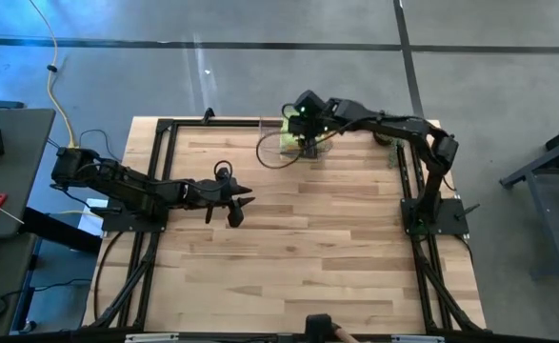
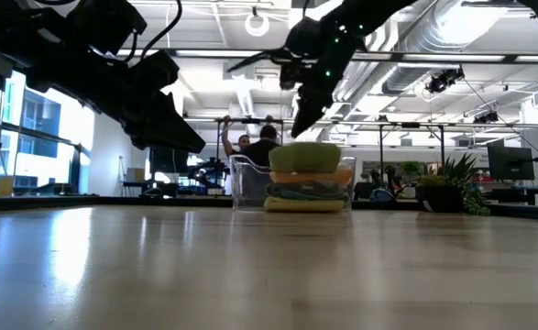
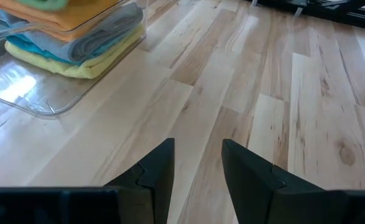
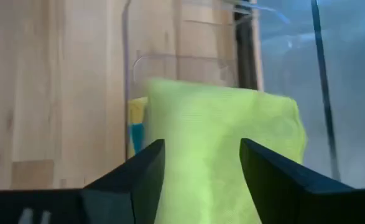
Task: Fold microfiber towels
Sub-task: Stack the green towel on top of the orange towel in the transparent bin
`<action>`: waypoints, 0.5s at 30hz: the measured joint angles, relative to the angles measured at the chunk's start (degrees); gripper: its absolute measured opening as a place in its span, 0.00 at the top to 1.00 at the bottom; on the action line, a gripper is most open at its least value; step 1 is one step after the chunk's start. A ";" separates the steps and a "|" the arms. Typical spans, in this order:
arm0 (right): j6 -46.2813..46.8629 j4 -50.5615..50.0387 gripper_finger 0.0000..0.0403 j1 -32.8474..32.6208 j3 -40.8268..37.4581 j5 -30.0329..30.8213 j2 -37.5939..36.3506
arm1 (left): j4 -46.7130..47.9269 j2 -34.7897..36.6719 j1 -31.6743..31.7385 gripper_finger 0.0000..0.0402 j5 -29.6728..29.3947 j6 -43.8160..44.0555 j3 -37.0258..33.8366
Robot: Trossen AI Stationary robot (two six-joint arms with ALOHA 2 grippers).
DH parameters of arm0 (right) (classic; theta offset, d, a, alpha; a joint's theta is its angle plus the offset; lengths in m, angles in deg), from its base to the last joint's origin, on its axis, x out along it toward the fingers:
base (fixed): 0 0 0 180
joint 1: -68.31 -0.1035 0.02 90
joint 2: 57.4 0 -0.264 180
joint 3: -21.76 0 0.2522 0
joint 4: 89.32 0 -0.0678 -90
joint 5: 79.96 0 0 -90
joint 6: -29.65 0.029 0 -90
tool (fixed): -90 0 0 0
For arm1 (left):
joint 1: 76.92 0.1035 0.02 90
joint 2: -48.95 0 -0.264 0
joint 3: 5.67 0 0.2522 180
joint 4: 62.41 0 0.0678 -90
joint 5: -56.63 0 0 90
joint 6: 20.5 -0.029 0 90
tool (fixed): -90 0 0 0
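The five towels lie folded in a stack inside a clear plastic bin at the table's far edge. Lime green is on top, then orange, grey, teal and yellow at the bottom. My right gripper is open and points down over the lime green towel, its fingers just above it in the low view. My left gripper is open and empty over the bare table, near the middle left, and it points right across the table.
The bin's clear walls stand around the stack. Bare wooden table lies near and to the right of the bin. A black frame runs along the table's edges. A person stands in the room beyond the table.
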 joint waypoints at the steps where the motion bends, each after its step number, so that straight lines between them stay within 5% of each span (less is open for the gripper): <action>1: 0.58 -1.35 0.50 0.58 1.27 -0.54 -0.04 | 0.00 0.00 0.00 0.70 0.20 0.01 0.00; 8: 5.97 -7.16 0.52 6.47 2.15 -14.07 -0.11 | 0.04 0.00 0.00 0.70 1.33 -0.07 0.00; 15: 7.22 1.45 0.83 9.12 -7.20 -12.19 -0.02 | 0.52 0.00 0.00 0.70 1.33 -0.14 0.00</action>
